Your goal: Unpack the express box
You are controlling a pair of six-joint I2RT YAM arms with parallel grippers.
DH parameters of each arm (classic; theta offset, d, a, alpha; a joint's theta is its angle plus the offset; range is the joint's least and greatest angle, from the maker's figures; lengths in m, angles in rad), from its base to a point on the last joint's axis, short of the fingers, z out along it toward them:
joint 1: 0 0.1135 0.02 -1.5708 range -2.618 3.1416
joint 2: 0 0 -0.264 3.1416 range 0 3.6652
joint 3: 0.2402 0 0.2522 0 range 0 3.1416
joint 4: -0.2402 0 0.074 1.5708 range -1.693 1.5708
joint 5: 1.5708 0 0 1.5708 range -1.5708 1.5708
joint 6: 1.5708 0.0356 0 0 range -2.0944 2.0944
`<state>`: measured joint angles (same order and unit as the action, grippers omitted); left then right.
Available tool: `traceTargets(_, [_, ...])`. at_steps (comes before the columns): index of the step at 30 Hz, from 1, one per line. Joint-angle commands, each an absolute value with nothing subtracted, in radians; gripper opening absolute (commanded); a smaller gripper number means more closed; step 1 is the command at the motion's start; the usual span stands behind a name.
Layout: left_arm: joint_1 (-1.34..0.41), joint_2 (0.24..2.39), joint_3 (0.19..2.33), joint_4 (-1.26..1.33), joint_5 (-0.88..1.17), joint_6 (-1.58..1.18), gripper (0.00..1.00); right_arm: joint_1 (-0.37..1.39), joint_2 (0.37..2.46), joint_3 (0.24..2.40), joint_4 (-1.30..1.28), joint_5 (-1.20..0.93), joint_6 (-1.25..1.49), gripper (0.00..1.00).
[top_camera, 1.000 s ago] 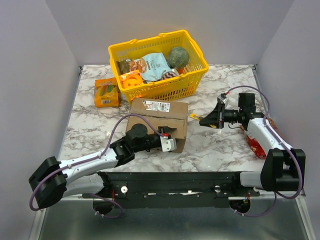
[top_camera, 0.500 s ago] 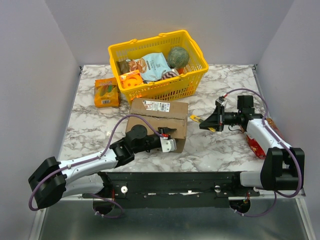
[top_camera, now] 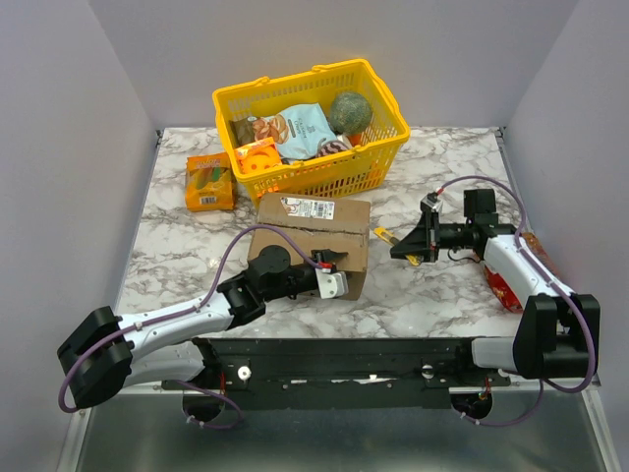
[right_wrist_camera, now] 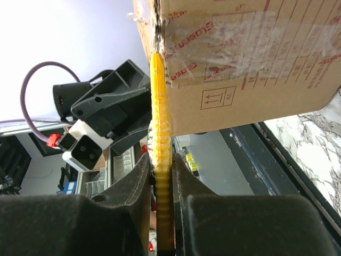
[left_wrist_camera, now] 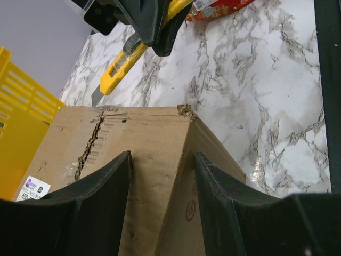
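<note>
The express box (top_camera: 310, 236) is a brown carton with a white label, standing closed in the middle of the table. My left gripper (top_camera: 334, 282) grips its near right corner, and in the left wrist view the fingers (left_wrist_camera: 101, 192) press both sides of the box (left_wrist_camera: 154, 133). Its top seam (left_wrist_camera: 89, 141) looks torn along the tape. My right gripper (top_camera: 413, 243) is shut on a yellow utility knife (top_camera: 383, 233), held just right of the box. In the right wrist view the knife (right_wrist_camera: 159, 101) points at the upper edge of the box (right_wrist_camera: 250, 58) from between my jaws (right_wrist_camera: 160, 165).
A yellow basket (top_camera: 391, 141) with snack bags and a green ball stands behind the box. A small orange snack box (top_camera: 209, 182) lies at the back left. A red packet (top_camera: 503, 287) lies under the right arm. The black base rail (top_camera: 334, 354) runs along the near edge.
The right gripper has moved the knife a little toward the near edge of the table. The left gripper and the box have stayed in place.
</note>
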<state>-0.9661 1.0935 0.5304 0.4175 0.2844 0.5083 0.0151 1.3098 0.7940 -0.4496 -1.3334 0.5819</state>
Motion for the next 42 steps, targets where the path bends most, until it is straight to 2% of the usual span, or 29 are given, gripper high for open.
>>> traceTargets(1, [-0.968,1.114,0.52,0.413,0.224,0.499,0.57,0.044,1.287,0.799,-0.497,-1.394,0.568,0.01])
traceTargets(26, [-0.969,1.103,0.526,0.373,0.215,0.485,0.57,0.115,1.178,0.706,-0.601,-1.404,0.531,0.0])
traceTargets(29, [-0.969,1.071,0.567,0.304,0.251,0.473,0.58,0.115,1.157,0.799,-0.698,-1.382,0.433,0.0])
traceTargets(32, [-0.969,1.046,0.679,0.179,0.273,0.422,0.59,0.112,1.146,0.979,-0.886,-1.212,0.174,0.01])
traceTargets(33, [-0.969,1.036,0.718,0.135,0.285,0.404,0.6,0.11,1.14,1.014,-0.938,-1.098,0.058,0.0])
traceTargets(36, [-0.966,1.031,0.871,-0.036,0.297,0.319,0.61,0.11,1.129,1.119,-1.0,-0.884,-0.163,0.0])
traceTargets(40, [-0.931,1.035,1.043,-0.211,0.316,0.255,0.64,0.113,1.114,1.192,-1.046,-0.773,-0.417,0.0])
traceTargets(42, [-0.899,1.037,1.101,-0.239,0.345,0.23,0.68,0.112,1.117,1.221,-1.096,-0.744,-0.57,0.0])
